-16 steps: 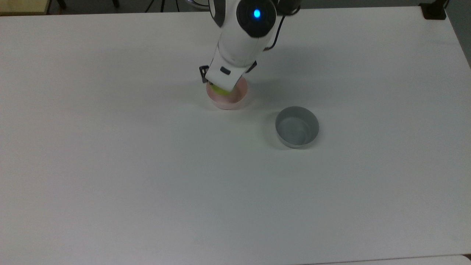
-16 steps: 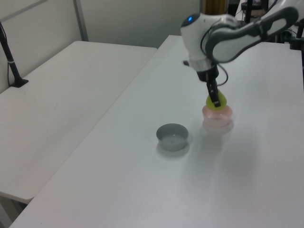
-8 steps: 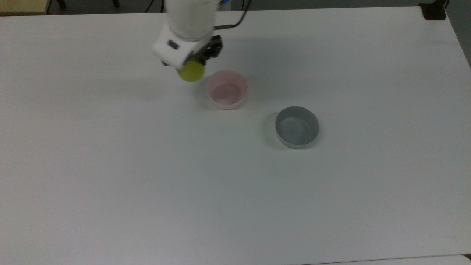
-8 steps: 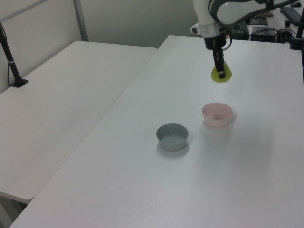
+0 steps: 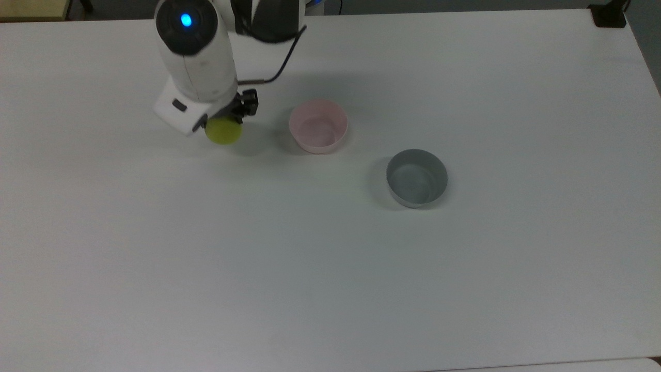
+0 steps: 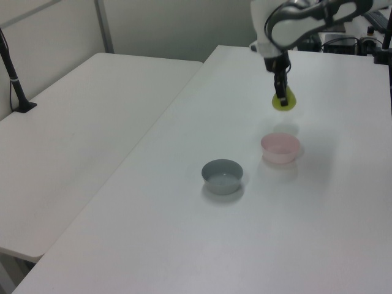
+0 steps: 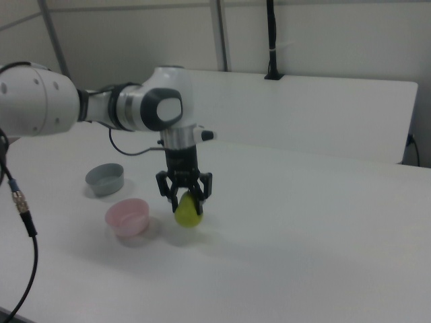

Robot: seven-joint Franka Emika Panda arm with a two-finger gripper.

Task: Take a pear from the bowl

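The arm point(image 7: 128, 108) reaches across and bends down at the wrist. Its gripper point(image 7: 185, 200) points straight down, fingers point(image 7: 203, 192) clamped on the pear point(image 7: 188, 212).

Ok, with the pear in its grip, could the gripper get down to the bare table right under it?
Probably yes: the gripper holds the pear above bare table, beside the pink bowl, with nothing underneath.

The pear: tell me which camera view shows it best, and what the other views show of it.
The right view: the pear hangs in full outline under the gripper, jaws shut on its top, beside the pink bowl. The top view shows a rounded yellow-green patch partly under the arm. The left view shows it small, crossed by a dark finger.
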